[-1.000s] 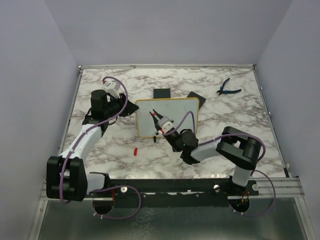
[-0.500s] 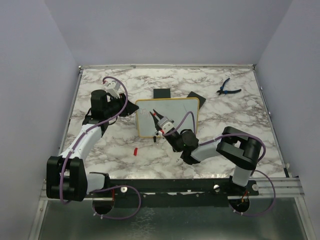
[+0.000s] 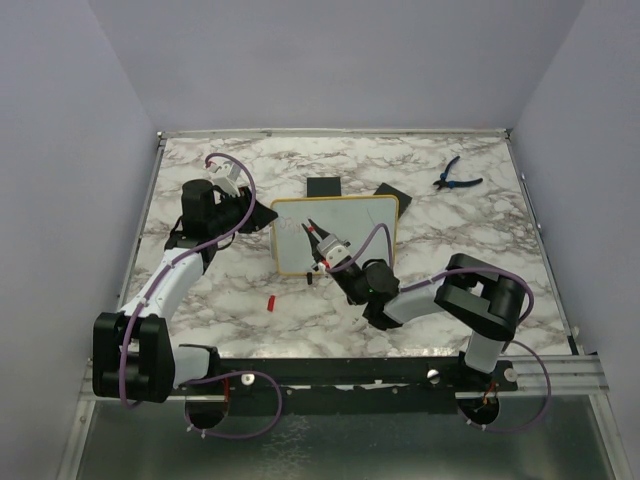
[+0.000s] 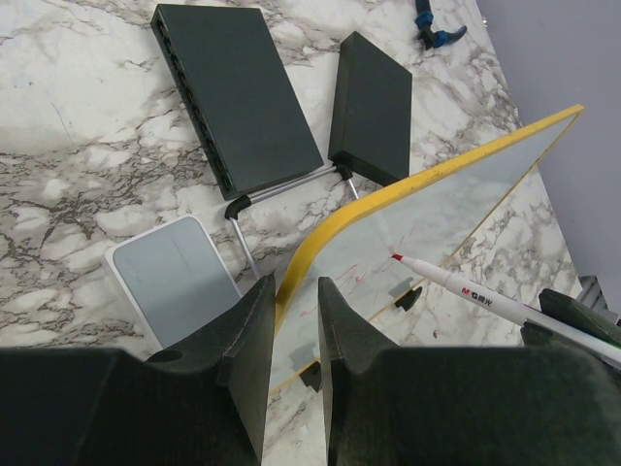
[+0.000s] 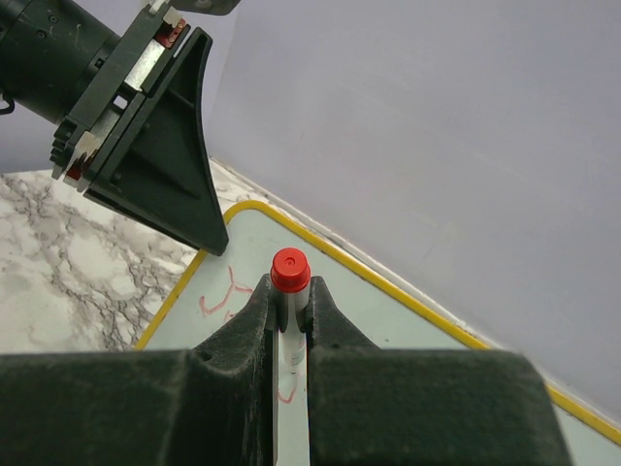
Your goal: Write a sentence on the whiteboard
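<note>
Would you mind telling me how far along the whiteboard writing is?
Done: a few faint red strokes near one end of the whiteboard, clamped by the left tool at its yellow frame. In hand: the right tool grips a marker, tip by the surface. Left: most of the sentence; the white face is largely bare.

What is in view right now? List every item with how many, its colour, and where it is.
whiteboard: one, white with yellow frame, mid-table, tilted up
scribble: a few faint marks, red, on the board near the left gripper
marker: one, white with red tip, tip at the board
cap: one, red, on the table in front of the board
flat boxes: two, black, behind the board
pliers: one, blue handles, far right
rounded panel: one, white-grey, beside the board's held edge
table: one, marbled white
left gripper: black, shut on the whiteboard's edge
right gripper: black, shut on the marker
</note>
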You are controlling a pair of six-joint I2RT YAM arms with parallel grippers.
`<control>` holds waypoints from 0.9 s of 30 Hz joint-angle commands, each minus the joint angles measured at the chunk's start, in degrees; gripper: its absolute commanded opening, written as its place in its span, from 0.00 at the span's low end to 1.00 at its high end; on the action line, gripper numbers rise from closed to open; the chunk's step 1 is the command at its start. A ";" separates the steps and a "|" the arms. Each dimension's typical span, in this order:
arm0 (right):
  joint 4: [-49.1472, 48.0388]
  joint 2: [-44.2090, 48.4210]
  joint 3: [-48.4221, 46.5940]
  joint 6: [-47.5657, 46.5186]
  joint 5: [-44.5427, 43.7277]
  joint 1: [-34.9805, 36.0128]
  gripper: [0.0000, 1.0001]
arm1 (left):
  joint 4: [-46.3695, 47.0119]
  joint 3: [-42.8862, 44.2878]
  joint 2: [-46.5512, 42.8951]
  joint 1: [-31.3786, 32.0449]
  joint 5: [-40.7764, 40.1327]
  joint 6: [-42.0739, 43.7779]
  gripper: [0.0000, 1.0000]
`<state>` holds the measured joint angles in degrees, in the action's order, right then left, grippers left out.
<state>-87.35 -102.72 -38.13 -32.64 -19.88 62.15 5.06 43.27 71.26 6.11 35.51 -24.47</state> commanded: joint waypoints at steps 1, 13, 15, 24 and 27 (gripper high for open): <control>-12.33 1.52 0.99 -1.58 -2.20 -0.54 0.01 | 1.43 0.50 -0.95 0.39 1.14 0.12 0.25; -12.32 2.06 1.34 -2.25 -2.48 -0.54 0.01 | 1.43 0.50 -1.18 0.31 1.14 0.12 0.25; -12.34 2.17 1.31 -2.25 -2.48 -0.54 0.01 | 1.41 0.50 -1.13 0.38 1.14 0.08 0.25; -12.32 3.35 2.34 -0.21 1.67 -0.38 0.01 | 1.36 0.50 -1.17 0.36 1.06 0.06 0.25; -12.32 5.13 3.39 1.34 2.80 0.04 0.01 | 1.38 0.50 -1.20 0.33 1.06 0.04 0.25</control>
<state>-87.26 -100.75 -36.47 -33.32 -19.51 62.13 5.06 43.27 71.24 6.13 35.51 -24.47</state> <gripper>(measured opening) 0.082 0.251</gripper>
